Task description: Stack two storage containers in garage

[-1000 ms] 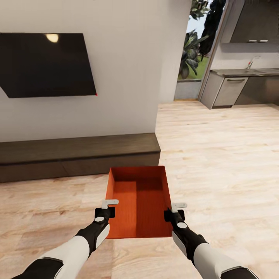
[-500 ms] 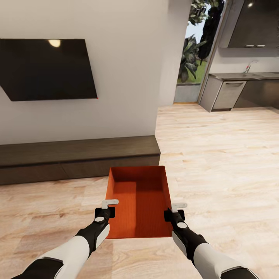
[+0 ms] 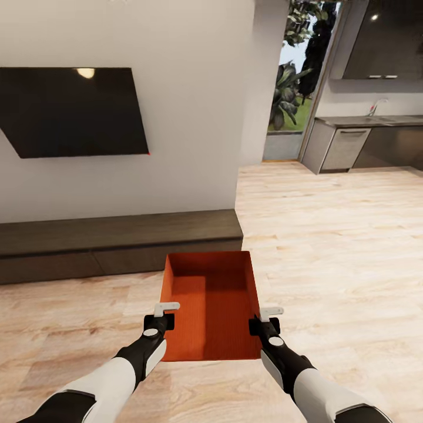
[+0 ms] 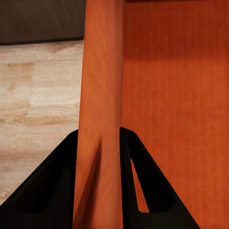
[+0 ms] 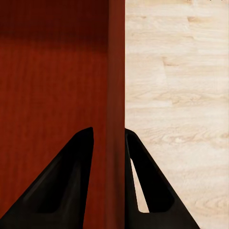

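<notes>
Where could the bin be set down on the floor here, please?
Bare wood floor stretches right of the storage container, toward the kitchen cabinets. Another strip lies left, before the low cabinet, which crowds the space ahead. Left hand and right hand grip its walls.

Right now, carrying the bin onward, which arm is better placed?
Neither alone: left gripper and right gripper each have jaws clamped on opposite walls of the storage container, so both must carry.

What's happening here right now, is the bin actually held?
Yes. The robot carries one orange-red storage container with both arms: the left hand clamps its left wall, the right hand its right wall. It stands on the pale wood floor facing the low dark cabinet and the wall TV.
</notes>
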Controlling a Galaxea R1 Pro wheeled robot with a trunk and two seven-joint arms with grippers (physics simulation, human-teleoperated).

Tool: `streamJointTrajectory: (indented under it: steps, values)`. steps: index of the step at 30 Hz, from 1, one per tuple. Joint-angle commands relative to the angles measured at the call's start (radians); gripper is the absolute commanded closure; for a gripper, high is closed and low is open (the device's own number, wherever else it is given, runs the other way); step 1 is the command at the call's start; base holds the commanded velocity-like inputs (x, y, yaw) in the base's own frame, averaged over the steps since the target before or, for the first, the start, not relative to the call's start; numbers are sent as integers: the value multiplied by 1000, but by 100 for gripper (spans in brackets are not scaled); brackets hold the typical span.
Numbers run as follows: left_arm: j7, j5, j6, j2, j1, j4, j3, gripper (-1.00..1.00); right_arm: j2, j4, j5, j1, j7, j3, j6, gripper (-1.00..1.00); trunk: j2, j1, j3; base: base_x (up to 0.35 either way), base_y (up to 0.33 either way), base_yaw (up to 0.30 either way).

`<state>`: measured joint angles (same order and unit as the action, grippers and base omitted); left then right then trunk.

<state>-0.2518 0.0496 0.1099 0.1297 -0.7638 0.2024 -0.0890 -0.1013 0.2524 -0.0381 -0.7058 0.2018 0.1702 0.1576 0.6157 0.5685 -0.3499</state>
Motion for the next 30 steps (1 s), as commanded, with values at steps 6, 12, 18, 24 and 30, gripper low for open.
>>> streamJointTrajectory:
  steps: [6, 12, 18, 24, 30]
  values:
    - [-20, -10, 33, -1, -2, 3, 31, 100, 2, -19, -16, -1, 71, -15, 7, 100, 1, 0, 8, 0, 0, 0]
    - [-21, -10, 32, -1, -2, 3, 31, 100, 1, -19, -16, -1, 71, -16, 8, 100, 1, 0, 17, 0, 0, 0]
    - [-21, -10, 33, -1, -2, 3, 31, 100, 1, -19, -16, -1, 71, -16, 8, 100, 1, 0, 27, 0, 0, 0]
    - [-20, -10, 33, -1, -2, 2, 31, 100, 0, -19, -16, -1, 71, -16, 8, 100, 1, 0, 36, 0, 0, -15]
    - [-20, -10, 33, -1, -2, 2, 31, 100, 0, -19, -16, -1, 71, -17, 8, 100, 1, 0, 45, 0, 0, -60]
